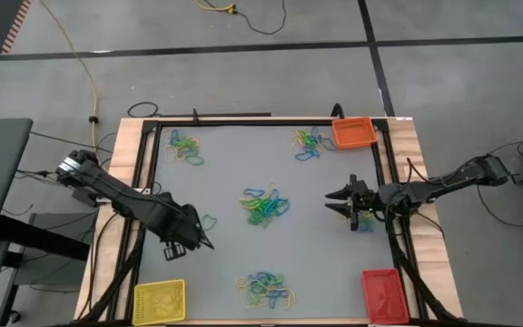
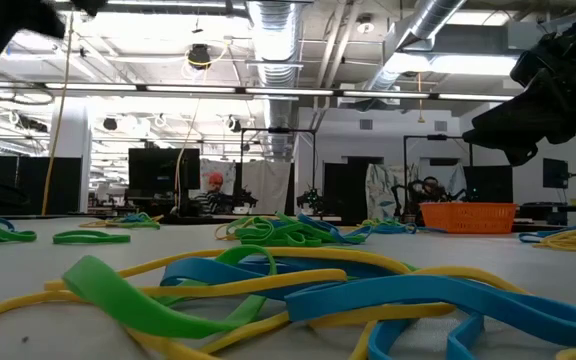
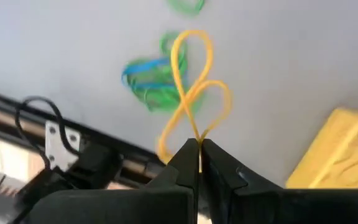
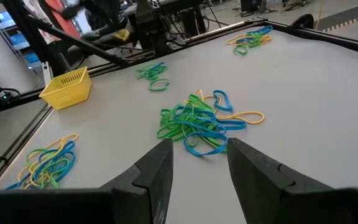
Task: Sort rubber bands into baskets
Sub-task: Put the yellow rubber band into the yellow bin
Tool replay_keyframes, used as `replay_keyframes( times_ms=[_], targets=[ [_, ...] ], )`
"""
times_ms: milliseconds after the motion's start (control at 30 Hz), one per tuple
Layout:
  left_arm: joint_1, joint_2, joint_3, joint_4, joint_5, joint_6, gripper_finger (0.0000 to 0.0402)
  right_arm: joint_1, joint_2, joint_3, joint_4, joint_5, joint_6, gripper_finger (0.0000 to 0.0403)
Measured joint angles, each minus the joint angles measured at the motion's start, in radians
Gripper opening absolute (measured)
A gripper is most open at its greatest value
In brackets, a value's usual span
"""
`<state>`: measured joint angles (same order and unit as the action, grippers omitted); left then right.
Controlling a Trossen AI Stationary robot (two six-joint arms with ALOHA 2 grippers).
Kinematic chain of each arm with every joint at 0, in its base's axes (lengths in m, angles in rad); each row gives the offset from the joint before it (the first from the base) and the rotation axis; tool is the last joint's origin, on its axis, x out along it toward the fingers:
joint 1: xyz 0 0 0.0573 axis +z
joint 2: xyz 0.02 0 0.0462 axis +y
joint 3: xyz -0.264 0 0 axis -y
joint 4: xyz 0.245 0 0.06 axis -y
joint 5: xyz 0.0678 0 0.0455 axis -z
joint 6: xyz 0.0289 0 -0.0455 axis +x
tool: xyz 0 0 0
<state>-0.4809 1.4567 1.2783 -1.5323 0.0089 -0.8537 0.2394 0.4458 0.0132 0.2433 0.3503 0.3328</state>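
Rubber bands (image 1: 264, 206) between three corner baskets (image 1: 353, 133)

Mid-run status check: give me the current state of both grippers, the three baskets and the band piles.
Left gripper: shut on a yellow rubber band, near the yellow basket.
Right gripper: open, empty, facing the centre pile.
Orange basket: looks empty.
Red basket: contents unclear.
Yellow basket: contents unclear.

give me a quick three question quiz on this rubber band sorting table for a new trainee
1. True or false: the left gripper is shut on a yellow rubber band.
2. Which basket sits nearest the left gripper: A yellow basket, B orange basket, C red basket?
3. Fill in: the right gripper is ____ and holds nothing.

Key: 1 true. 2 A. 3 open.
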Motion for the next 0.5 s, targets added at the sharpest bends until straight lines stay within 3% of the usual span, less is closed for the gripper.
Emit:
replay_keyframes(
  times_ms=[200, 333, 500],
  targets=[
    [-0.039, 0.000, 0.095, 0.072, 0.043, -0.040, 0.0000, 0.000, 0.000, 0.000, -0.001, 0.000, 0.000, 0.0179],
    [-0.096, 0.000, 0.099, 0.177, 0.122, -0.113, 0.0000, 0.000, 0.000, 0.000, -0.001, 0.000, 0.000, 0.0179],
    [-0.203, 0.001, 0.092, 0.325, 0.147, -0.246, 0.0000, 0.000, 0.000, 0.000, -0.001, 0.000, 0.000, 0.0179]
  ],
)
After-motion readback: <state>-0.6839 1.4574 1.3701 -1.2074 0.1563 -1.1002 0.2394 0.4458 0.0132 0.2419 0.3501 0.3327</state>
